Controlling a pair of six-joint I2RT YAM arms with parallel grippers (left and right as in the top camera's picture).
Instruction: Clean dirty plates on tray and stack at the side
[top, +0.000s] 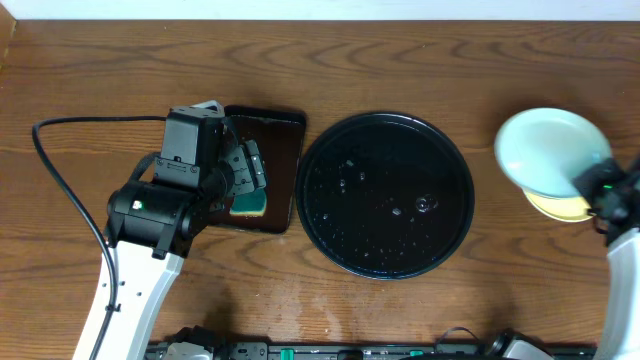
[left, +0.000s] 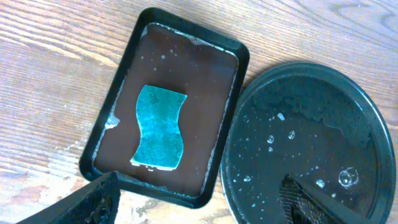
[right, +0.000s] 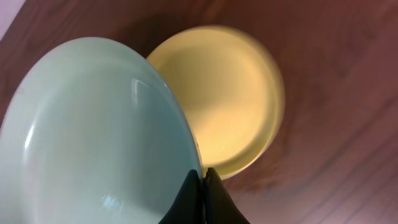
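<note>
The round black tray (top: 386, 195) sits mid-table, wet, with no plate on it; it also shows in the left wrist view (left: 298, 112). My right gripper (top: 597, 190) is shut on the rim of a pale mint plate (top: 550, 150), holding it tilted over a pale yellow plate (top: 560, 208) that lies on the table at the far right. In the right wrist view the fingers (right: 202, 180) pinch the mint plate (right: 93, 137) above the yellow plate (right: 230, 93). My left gripper (left: 199, 199) is open and empty above the rectangular tray. A third plate is not in view.
A small rectangular dark tray (top: 285, 150) left of the round tray holds a teal sponge (top: 250, 205), seen too in the left wrist view (left: 160, 127). A black cable (top: 60, 190) loops at the left. The table's right edge is close to the plates.
</note>
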